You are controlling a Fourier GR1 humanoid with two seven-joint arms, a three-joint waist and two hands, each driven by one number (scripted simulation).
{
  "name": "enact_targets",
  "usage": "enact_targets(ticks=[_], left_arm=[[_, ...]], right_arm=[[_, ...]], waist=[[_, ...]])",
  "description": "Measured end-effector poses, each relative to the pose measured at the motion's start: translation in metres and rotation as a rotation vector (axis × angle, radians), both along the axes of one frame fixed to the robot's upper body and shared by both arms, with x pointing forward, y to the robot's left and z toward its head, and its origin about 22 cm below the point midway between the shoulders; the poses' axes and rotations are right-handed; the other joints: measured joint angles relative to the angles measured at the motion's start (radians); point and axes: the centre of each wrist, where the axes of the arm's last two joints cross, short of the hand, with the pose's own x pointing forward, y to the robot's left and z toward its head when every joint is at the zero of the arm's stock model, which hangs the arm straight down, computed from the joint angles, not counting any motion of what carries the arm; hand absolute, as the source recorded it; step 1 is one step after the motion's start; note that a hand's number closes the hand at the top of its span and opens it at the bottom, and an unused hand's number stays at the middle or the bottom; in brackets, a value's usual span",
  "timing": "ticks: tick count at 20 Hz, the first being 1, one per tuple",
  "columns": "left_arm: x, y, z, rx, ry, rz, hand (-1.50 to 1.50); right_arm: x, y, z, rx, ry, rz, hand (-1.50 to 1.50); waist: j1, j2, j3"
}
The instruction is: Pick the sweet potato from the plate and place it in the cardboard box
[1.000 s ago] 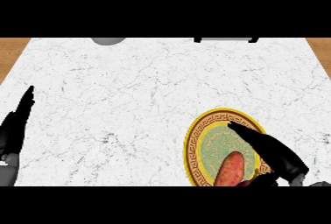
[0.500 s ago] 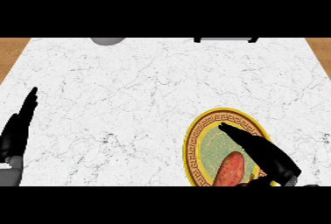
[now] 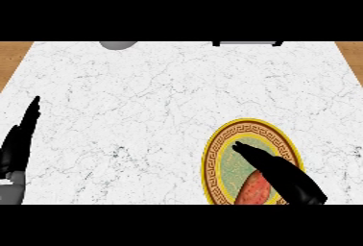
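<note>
Right hand [image 3: 284, 175] flat, fingers straight, holding nothing; sweet potato [image 3: 253, 190] just left, possibly touching, on plate [image 3: 210, 161].

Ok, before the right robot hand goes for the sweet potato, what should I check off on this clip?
1. Sweet potato lies on the plate: ok, at its near side.
2. Right robot hand is over the plate and reaches the sweet potato: ok, it covers the potato's right side.
3. Fingers curled round the sweet potato: not ok, they are straight.
4. Left robot hand is out of the way: ok, open at the counter's left edge.
5. Cardboard box located: cannot tell, none shows in the head view.
</note>
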Motion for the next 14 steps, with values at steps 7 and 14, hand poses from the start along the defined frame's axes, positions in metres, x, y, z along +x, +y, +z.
enact_targets(ticks=[7,14], left_arm=[[0.001,0.004,0.004,-0.001,0.003,-0.003,0.00],[-0.001,0.002,0.005,-0.004,0.001,-0.002,0.00]], right_arm=[[0.001,0.016,-0.011,-0.087,0.058,-0.030,-1.50],[0.020,0.025,-0.032,-0.126,-0.049,-0.073,1.50]], waist=[[0.002,-0.001,-0.001],[0.004,-0.001,-0.001]])
